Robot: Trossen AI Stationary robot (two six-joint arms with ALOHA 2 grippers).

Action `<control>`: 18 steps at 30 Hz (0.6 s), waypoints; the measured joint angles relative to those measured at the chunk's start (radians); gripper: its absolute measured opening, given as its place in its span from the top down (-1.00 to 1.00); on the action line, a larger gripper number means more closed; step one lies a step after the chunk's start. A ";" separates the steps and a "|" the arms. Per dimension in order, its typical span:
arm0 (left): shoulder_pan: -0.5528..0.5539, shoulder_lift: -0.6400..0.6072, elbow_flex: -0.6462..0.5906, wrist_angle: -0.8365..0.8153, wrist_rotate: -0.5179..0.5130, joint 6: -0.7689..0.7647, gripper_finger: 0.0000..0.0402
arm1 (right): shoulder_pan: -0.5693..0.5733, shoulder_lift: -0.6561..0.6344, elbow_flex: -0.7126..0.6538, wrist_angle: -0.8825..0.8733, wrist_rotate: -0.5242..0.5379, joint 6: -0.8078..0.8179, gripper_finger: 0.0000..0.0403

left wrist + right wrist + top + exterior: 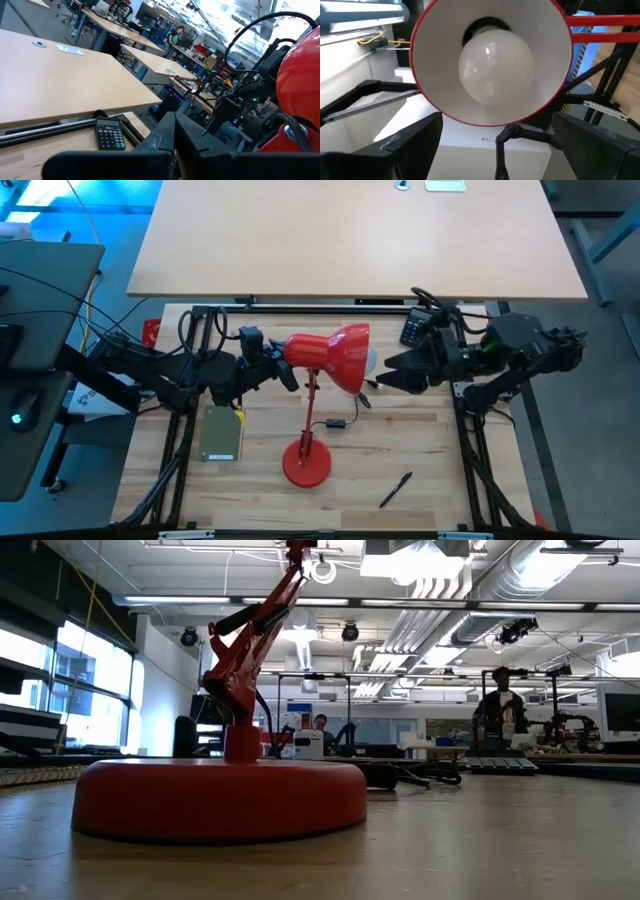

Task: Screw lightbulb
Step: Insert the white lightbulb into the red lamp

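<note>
One white, glossy, rounded lightbulb point(492, 60) seated inside red lamp shade point(445, 107), right gripper point(495, 145) wide, left gripper point(290, 370) closed

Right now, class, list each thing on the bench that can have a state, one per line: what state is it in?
Lightbulb: seated in the shade, unlit.
Lamp: upright, shade tipped sideways.
Left pincer: shut, at the shade's back.
Right pincer: open, facing the bulb.
Pen: lying flat.

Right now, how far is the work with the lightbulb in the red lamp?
Done: the lightbulb already sits in the socket of the lamp shade. In hand: the left gripper, shut, holds nothing. Left: the right gripper, open, faces the bulb without gripping it; tightness cannot be told.
</note>
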 joint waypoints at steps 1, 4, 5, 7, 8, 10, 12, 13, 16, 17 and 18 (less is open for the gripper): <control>0.000 0.000 0.000 0.000 -0.001 0.002 1.00 | -0.008 0.000 0.000 0.000 0.000 0.003 -0.84; 0.000 0.000 0.000 0.000 -0.002 0.003 1.00 | -0.034 -0.001 0.000 0.001 0.002 0.023 -0.84; 0.000 0.000 0.000 0.000 -0.002 0.003 1.00 | -0.041 -0.001 0.000 0.002 0.006 0.029 -0.84; 0.000 0.000 0.000 0.000 -0.002 0.004 1.00 | -0.049 0.001 0.000 0.010 0.009 0.028 -0.84; 0.000 0.000 0.000 0.000 -0.002 0.004 1.00 | -0.049 0.007 0.000 0.020 0.008 0.028 -0.84; 0.000 0.000 0.000 0.001 -0.003 0.004 1.00 | -0.049 0.021 0.000 0.033 0.001 0.037 -0.84; 0.000 0.000 0.000 0.001 -0.003 0.004 1.00 | -0.051 0.039 0.000 0.047 -0.020 0.052 -0.84; 0.000 0.000 0.000 0.000 -0.003 0.003 1.00 | -0.055 0.047 0.000 0.048 -0.025 0.055 -0.84; 0.000 0.000 0.000 0.000 -0.003 0.004 1.00 | -0.066 0.054 0.000 0.051 -0.018 0.078 -0.84; 0.000 0.000 0.000 0.000 -0.002 0.004 1.00 | -0.067 0.054 0.000 0.049 -0.010 0.078 -0.84; 0.000 0.000 0.000 0.000 -0.002 0.004 1.00 | -0.067 0.054 0.000 0.045 0.000 0.078 -0.84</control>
